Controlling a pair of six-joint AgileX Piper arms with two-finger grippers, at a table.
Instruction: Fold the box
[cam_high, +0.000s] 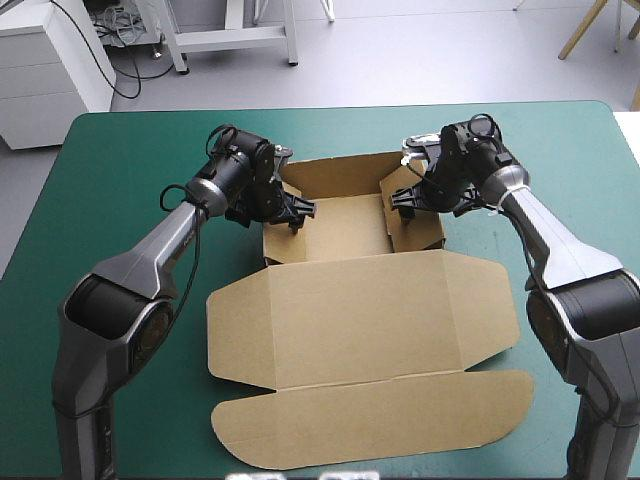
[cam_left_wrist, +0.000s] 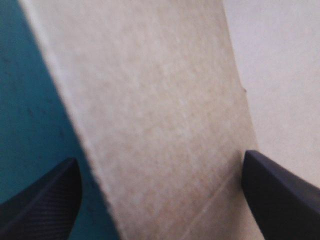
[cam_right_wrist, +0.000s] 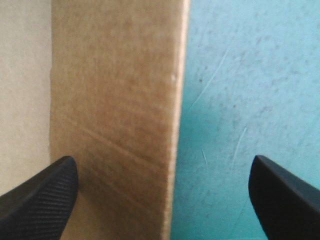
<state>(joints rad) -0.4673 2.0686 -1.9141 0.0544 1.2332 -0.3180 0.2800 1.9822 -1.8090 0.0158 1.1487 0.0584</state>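
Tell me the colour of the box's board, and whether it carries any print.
Plain brown, with no print visible. The box shows best in the high view.

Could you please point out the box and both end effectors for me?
box (cam_high: 360, 310), high view, on its flat lid.
left end effector (cam_high: 298, 212), high view, midway between its fingertips.
right end effector (cam_high: 404, 203), high view, midway between its fingertips.
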